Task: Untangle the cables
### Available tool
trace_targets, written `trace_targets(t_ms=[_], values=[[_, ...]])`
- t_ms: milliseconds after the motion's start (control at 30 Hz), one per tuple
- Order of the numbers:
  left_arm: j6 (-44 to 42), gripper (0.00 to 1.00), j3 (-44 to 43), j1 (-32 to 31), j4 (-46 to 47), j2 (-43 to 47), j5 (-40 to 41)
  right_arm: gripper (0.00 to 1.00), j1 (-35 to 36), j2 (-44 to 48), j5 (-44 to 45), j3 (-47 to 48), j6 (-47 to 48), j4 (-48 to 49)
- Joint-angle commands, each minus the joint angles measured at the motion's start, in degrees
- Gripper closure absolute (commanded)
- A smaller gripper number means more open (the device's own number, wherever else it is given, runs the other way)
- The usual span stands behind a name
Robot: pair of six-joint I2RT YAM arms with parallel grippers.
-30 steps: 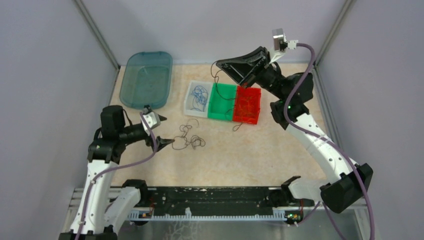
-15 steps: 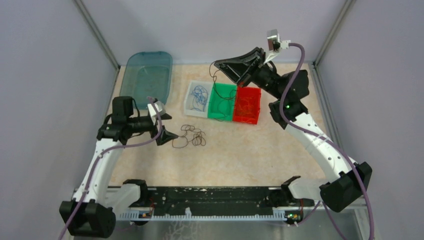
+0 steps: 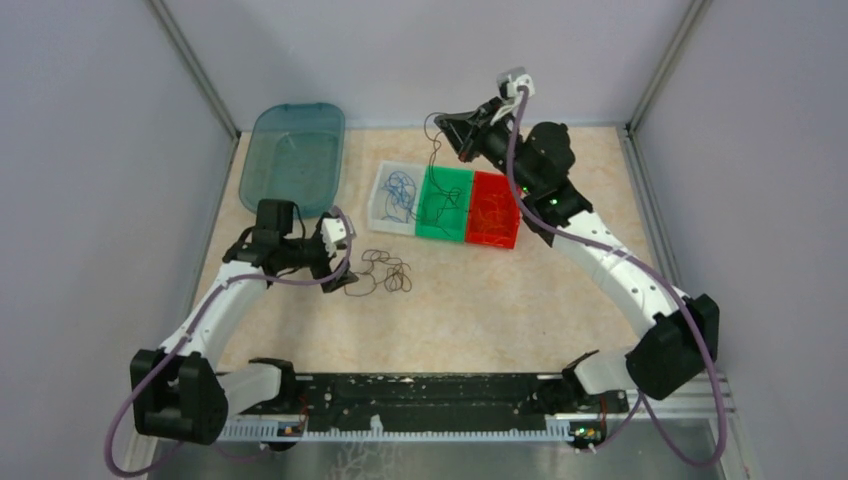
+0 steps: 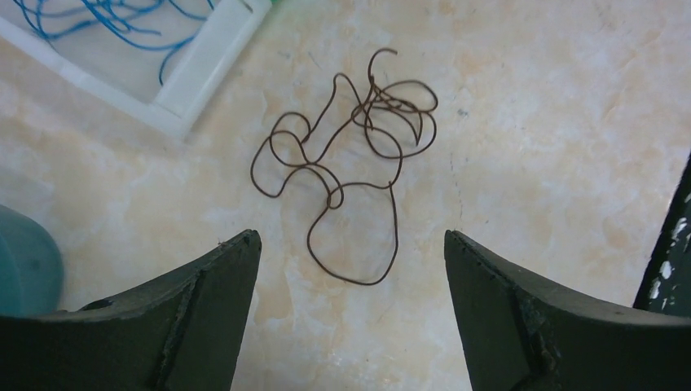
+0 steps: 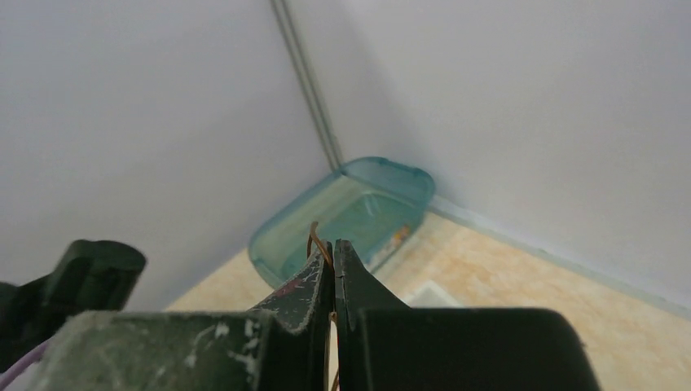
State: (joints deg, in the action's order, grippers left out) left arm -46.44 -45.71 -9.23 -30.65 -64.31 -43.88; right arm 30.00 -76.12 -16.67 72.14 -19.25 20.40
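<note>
In your right wrist view, the right gripper (image 5: 332,248) pinches a thin brown wire (image 5: 314,236); you see only a tiny bit at the tips, and the rest hides behind the gripper. In your left wrist view, the white bin (image 4: 208,69) and its blue wires (image 4: 114,16) run off the top edge, and the teal tub (image 4: 24,261) shows just a corner. From the top, what lies in the red bin (image 3: 490,240) is thin, tangled wire.
</note>
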Motion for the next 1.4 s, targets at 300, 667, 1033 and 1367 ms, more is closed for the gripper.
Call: trace_targets(t_ms=[300, 667, 1033, 1367], values=[[-5.9, 0.15, 2.7, -0.6, 5.6, -1.3, 4.8, 1.00, -0.3, -14.2, 11.6, 2.6, 8.3, 1.1], [3.2, 0.01, -3.5, -0.6, 1.9, 0.2, 0.0, 1.00, -0.7, -12.4, 4.9, 2.8, 2.3, 5.2], [31.3, 0.05, -35.0, -1.4, 7.3, -4.8, -12.9, 1.00, -0.8, -3.9, -12.4, 7.1, -7.8, 6.3], [34.0, 0.17, -32.9, -3.2, 11.2, -5.1, -12.7, 1.00, -4.8, -2.6, -14.4, 5.0, -19.0, 14.8]])
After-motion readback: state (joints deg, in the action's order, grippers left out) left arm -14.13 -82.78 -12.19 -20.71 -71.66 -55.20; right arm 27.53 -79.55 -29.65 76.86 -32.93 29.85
